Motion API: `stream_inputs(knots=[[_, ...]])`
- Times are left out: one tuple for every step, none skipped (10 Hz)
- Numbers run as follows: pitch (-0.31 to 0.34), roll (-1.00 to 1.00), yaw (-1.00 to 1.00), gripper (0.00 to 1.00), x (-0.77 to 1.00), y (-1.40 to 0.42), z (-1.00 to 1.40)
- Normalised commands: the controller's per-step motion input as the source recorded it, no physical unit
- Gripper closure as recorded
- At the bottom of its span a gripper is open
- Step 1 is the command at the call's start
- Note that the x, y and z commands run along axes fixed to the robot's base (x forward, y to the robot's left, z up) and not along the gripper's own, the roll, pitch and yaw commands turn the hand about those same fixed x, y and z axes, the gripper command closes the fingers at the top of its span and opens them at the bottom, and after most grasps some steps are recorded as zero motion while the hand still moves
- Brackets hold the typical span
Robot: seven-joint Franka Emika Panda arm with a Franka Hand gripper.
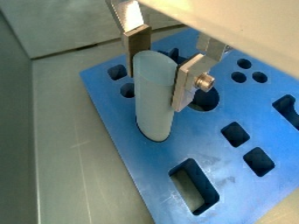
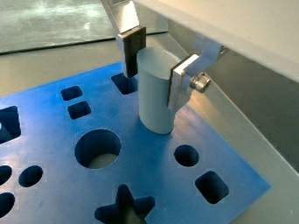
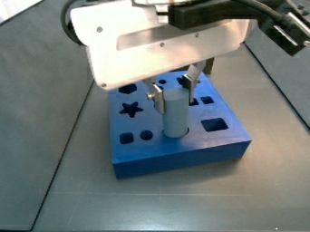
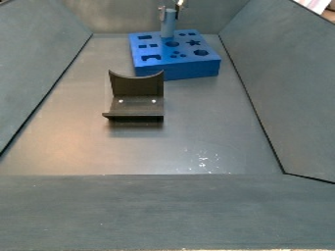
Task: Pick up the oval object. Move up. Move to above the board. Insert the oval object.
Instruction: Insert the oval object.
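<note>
My gripper [image 1: 162, 68] is shut on the oval object [image 1: 155, 98], a pale grey-blue upright peg, with the silver fingers [image 1: 187, 80] clamped on its upper part. The peg stands upright over the blue board [image 1: 135, 171], and its lower end is at the board's top face. Whatever cut-out lies under it is hidden. Both wrist views show this: gripper [image 2: 158, 66], peg [image 2: 156, 101], board [image 2: 158, 175]. In a side view the gripper [image 3: 173, 91] holds the peg [image 3: 175, 116] near one edge of the board [image 3: 176, 156]. In a side view the board [image 4: 197, 67] lies far back, below the gripper [image 4: 167, 15].
The dark fixture [image 4: 133, 96] stands on the grey floor in front of the board. Grey sloping walls [image 4: 39, 88] enclose the floor on both sides. The board's other cut-outs, including a star [image 3: 130, 110] and a round hole [image 2: 98, 147], are open around the peg.
</note>
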Motion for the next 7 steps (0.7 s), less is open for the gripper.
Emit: stream_inputs(knots=[[-0.124, 0.12, 0.31, 1.00, 0.32, -0.05, -0.86], [-0.187, -0.04, 0.13, 1.00, 0.19, 0.00, -0.56], [0.000, 0.00, 0.00, 1.00, 0.03, 0.00, 0.00], [-0.119, 0.14, 0.05, 1.00, 0.00, 0.01, -0.43], [-0.223, 0.08, 0.05, 1.00, -0.01, 0.00, -0.78], [-0.206, 0.08, 0.05, 1.00, -0.03, 0.00, -0.83], [-0.189, 0.08, 0.05, 1.00, -0.05, 0.00, -0.87]])
